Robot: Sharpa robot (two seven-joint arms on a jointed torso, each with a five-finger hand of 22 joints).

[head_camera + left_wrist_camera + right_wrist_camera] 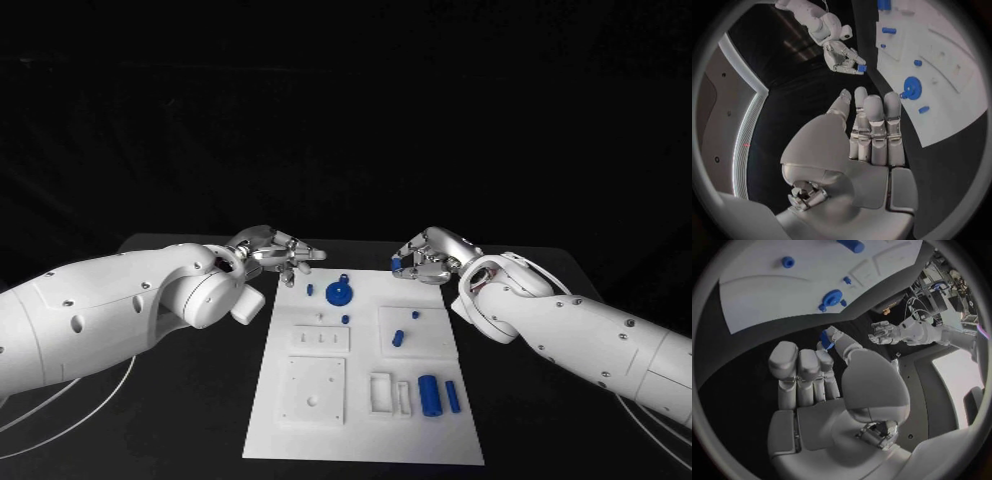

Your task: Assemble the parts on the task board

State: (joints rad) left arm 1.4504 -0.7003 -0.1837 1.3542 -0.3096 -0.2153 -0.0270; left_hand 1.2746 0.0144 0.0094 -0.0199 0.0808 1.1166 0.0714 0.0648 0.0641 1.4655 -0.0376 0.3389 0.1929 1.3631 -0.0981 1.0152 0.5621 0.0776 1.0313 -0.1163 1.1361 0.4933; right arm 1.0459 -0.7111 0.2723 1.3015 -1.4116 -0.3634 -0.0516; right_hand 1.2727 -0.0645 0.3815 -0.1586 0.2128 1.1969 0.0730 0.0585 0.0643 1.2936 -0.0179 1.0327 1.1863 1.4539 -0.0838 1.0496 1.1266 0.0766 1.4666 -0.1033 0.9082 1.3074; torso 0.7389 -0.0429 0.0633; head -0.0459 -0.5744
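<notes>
Right hand (430,258) right of centre pinching a small blue part (397,264), left hand (274,254) left of centre empty, fingers apart, white board (368,400) below.

the small blue part (397,263) in the right hand (430,256) is plainly visible between its fingertips (411,270).

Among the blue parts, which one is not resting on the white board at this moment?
The small blue part pinched in the right hand, held past the far edge of the task board. The others, like the round blue disc, all lie on the board.
</notes>
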